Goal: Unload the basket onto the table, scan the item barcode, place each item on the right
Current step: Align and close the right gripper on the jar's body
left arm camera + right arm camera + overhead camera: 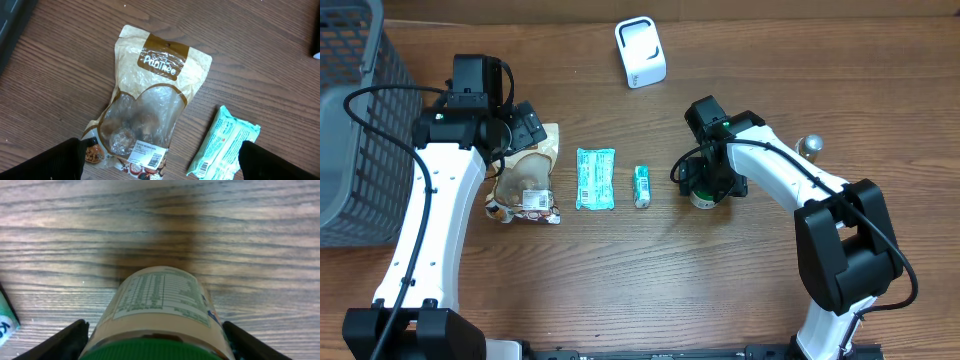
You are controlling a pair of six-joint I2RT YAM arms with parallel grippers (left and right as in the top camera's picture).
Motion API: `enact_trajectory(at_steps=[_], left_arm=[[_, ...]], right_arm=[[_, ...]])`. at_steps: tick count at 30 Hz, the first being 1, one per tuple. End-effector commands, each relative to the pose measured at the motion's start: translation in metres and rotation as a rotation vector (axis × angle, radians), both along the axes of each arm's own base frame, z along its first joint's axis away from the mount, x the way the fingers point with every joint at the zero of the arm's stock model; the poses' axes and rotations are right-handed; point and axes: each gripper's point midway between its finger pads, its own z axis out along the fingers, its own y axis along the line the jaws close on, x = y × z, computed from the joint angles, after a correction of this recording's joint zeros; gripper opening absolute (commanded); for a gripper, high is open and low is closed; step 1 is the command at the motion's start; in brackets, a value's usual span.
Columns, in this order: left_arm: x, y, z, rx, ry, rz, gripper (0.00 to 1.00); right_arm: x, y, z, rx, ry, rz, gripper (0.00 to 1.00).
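Right gripper closing around one jar (pixel 160 305), left gripper (pixel 162 162) open

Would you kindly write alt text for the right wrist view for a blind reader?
A green-lidded jar with a pale printed label fills the lower centre, flanked by the dark fingers of the right gripper. Behind it is a wood-grain table, with a sliver of a teal item at the left edge.

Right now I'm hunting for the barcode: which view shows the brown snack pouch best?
The left wrist view: the pouch lies flat and fills the frame, its barcode label near the bottom edge. Overhead shows it small, partly under the left gripper. The right wrist view misses it.
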Motion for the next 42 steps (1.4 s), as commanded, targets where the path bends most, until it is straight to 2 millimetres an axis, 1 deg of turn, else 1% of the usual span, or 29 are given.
enact_trajectory(at_steps=[1,18,28,33,42], left_arm=[[0.0019,0.001,0.0023,0.002,-0.006,-0.003,1.0],[0.0019,0.001,0.0023,0.002,-0.006,-0.003,1.0],[0.0019,0.001,0.0023,0.002,-0.006,-0.003,1.0],[0.0019,0.001,0.0023,0.002,-0.006,-0.003,1.0],[0.0019,0.001,0.0023,0.002,-0.006,-0.003,0.99]], right_arm=[[-0.0008,-0.0028,-0.0011,-0.013,0.0,-0.002,0.74],[-0.001,-0.0023,-0.0011,-0.009,0.002,-0.032,0.71],[-0.001,-0.0023,-0.0011,-0.009,0.002,-0.031,0.7],[-0.0011,-0.0023,-0.0011,-0.009,0.003,-0.031,0.65],[-0.0011,-0.0023,-0.0011,-0.009,0.003,-0.031,0.64]])
